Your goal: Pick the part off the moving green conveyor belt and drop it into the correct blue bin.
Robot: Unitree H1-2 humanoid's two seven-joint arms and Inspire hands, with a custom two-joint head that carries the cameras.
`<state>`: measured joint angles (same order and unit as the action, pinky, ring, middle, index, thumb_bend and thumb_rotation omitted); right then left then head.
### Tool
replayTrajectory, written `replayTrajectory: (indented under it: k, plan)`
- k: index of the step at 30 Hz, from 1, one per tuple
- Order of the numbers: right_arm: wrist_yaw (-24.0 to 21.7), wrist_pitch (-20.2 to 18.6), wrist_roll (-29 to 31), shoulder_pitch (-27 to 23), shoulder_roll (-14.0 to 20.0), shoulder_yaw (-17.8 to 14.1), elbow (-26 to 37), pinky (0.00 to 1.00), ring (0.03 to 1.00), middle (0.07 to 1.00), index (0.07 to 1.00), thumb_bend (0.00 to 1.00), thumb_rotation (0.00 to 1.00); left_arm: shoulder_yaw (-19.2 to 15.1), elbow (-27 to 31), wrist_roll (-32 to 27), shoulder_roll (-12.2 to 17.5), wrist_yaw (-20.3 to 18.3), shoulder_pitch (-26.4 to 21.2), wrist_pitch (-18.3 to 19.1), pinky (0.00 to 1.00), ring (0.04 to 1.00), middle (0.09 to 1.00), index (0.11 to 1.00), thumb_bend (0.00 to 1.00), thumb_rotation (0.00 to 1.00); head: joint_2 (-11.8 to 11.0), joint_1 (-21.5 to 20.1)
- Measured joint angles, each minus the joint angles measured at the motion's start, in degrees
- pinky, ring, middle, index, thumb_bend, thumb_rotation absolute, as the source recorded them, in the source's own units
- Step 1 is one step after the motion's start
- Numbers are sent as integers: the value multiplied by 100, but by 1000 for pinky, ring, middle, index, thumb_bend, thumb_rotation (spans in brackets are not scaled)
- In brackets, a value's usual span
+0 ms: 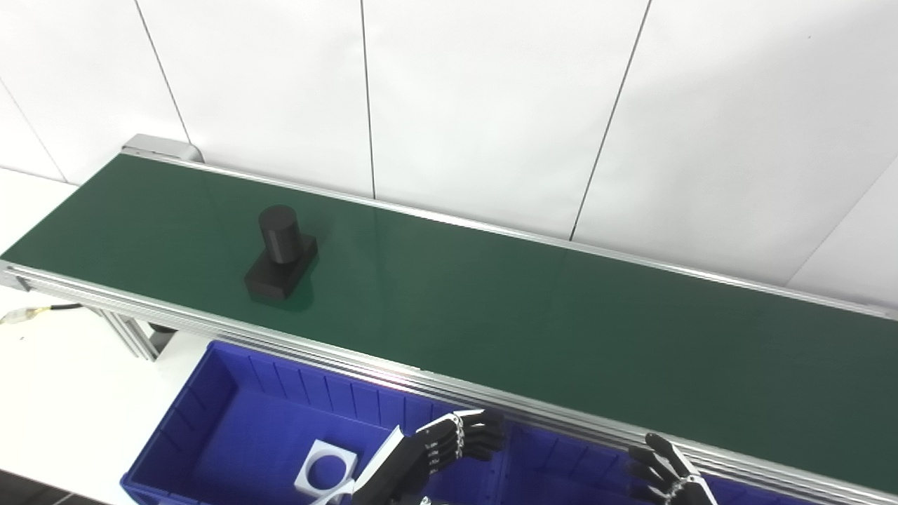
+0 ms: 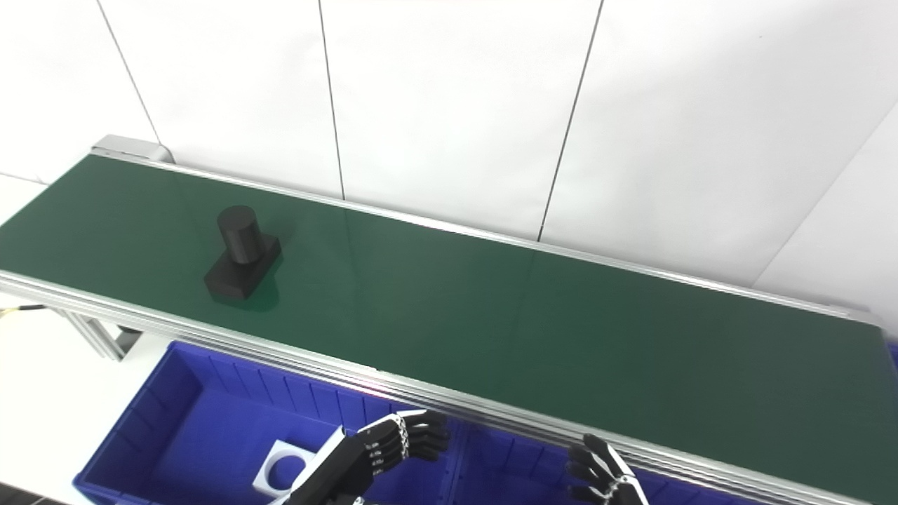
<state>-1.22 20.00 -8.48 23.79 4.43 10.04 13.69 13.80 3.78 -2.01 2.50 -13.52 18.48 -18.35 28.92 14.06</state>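
A black part (image 1: 280, 252), a cylinder standing on a flat block, sits on the green conveyor belt (image 1: 491, 294) toward its left end. My left hand (image 1: 435, 449) hovers open and empty over the near blue bin (image 1: 203, 421), below the belt's front rail. My right hand (image 1: 666, 473) is at the bottom edge, fingers apart, holding nothing; only its fingers show. Both hands are well away from the black part.
A white square piece with a round hole (image 1: 324, 471) lies in the left blue bin. A second blue bin compartment (image 1: 561, 470) lies to its right. The belt's aluminium rail (image 1: 561, 421) runs between bins and belt. A white wall stands behind.
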Motion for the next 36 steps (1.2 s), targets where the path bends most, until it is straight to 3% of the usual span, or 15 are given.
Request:
replayTrajectory:
  k: [15, 25, 32, 36]
  plan:
    - [-43, -1, -23, -28, 22, -2, 148, 628, 732, 779, 839, 572, 725, 28, -69, -55, 47, -2, -21, 147, 765, 778, 785, 790, 999, 472, -35, -44]
    - [-66, -58, -165, -157, 42, 12, 571, 610, 733, 774, 832, 581, 681, 63, -172, -57, 46, -10, -36, 135, 756, 773, 783, 786, 1000, 449, -70, -70]
    - [-130, -518, -476, -310, 13, 48, 941, 593, 718, 787, 836, 575, 701, 88, -232, -100, 47, -27, -48, 133, 752, 774, 784, 782, 1000, 446, -97, -158]
    - [-323, -1070, -694, -503, 11, 67, 1283, 622, 759, 812, 849, 522, 698, 100, -232, -100, 53, -28, -61, 138, 753, 776, 785, 782, 1000, 442, -97, -185]
